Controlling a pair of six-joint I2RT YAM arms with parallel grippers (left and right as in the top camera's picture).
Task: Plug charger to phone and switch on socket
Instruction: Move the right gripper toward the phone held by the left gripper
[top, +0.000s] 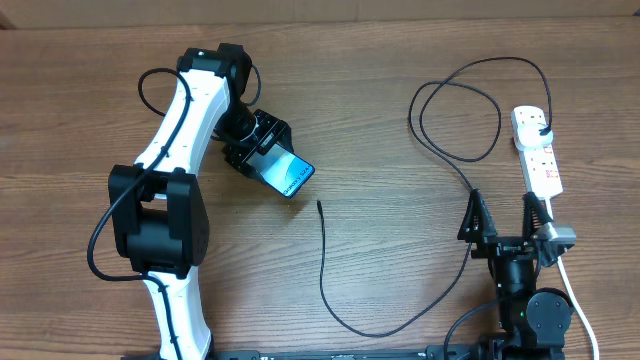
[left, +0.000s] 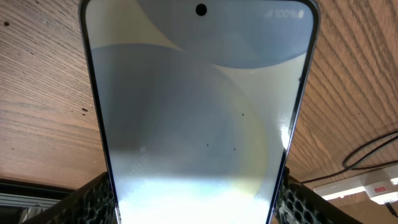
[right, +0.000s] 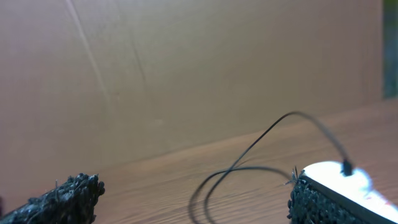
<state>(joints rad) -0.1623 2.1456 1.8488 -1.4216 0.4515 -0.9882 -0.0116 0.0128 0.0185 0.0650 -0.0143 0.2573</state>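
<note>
The phone (top: 288, 176), lit screen up, is tilted off the table with my left gripper (top: 262, 154) shut on its lower end. In the left wrist view the phone (left: 199, 112) fills the frame, both fingers pressed against its edges. The charger cable (top: 325, 270) lies loose, its connector tip (top: 318, 204) on the wood just right of the phone; its black plug (top: 541, 124) sits in the white socket strip (top: 538, 152). My right gripper (top: 503, 218) stands open near the strip's near end, holding nothing. In the right wrist view the cable (right: 249, 155) loops ahead and the socket (right: 348, 180) is beside the right finger.
The strip's white lead (top: 575, 290) runs down past my right arm's base. The cable makes a wide loop (top: 455, 110) at the back right. A brown cardboard wall (right: 186, 74) stands behind the table.
</note>
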